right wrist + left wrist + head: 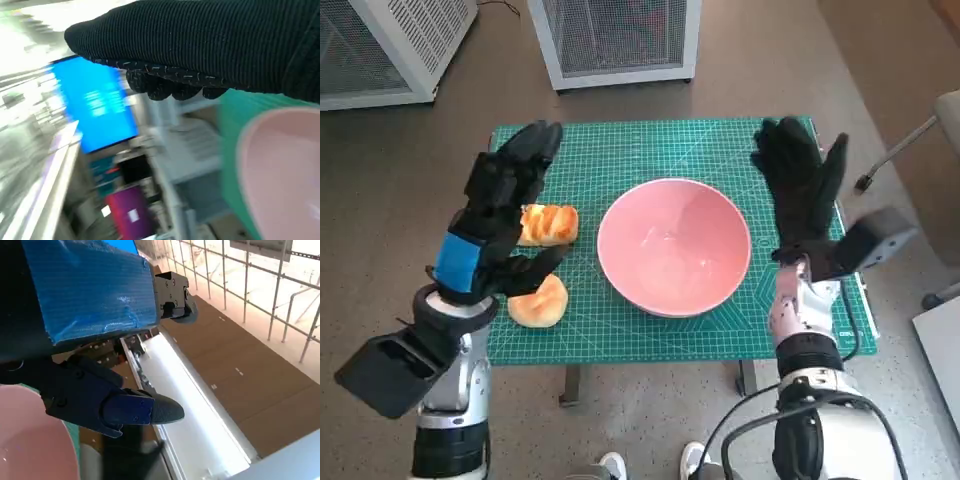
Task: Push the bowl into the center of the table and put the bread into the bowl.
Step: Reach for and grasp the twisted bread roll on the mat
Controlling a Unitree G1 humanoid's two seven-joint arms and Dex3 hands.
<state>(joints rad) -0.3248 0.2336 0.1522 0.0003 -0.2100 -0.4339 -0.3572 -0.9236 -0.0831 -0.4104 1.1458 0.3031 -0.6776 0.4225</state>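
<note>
- Left hand (498, 225), nearest the head camera: raised above the mat, fingers spread and holding nothing; the blue tape (90, 287) on its back covers the upper left of the left wrist view, where the black fingers (107, 402) also close on nothing.
- Right hand (800, 185): gloved, fingers splayed and empty, hovering just outside the far-right rim of the pink bowl (674, 245); contact with the rim cannot be confirmed.
- Pink bowl: upright and empty, sitting near the middle of the green cutting mat (650, 140) that covers the table, between the two hands.
- Bread: two pieces lie beside the left hand. A glazed roll (551, 224) shows just beyond the fingers, toward the bowl; a round bun (540, 303) lies under the thumb side of the hand.
- Step in hand, as judged: the push appears largely done, and the bread transfer has not begun.
- Next move, as judged: the left hand needs to descend, close around one piece of bread, lift it clear of the rim and release it over the bowl.
- Hard to make out: the left hand covers part of both pieces; the right wrist view is motion-blurred, showing the glove, part of the bowl, mat and the room beyond; neither wrist view shows the bread.
</note>
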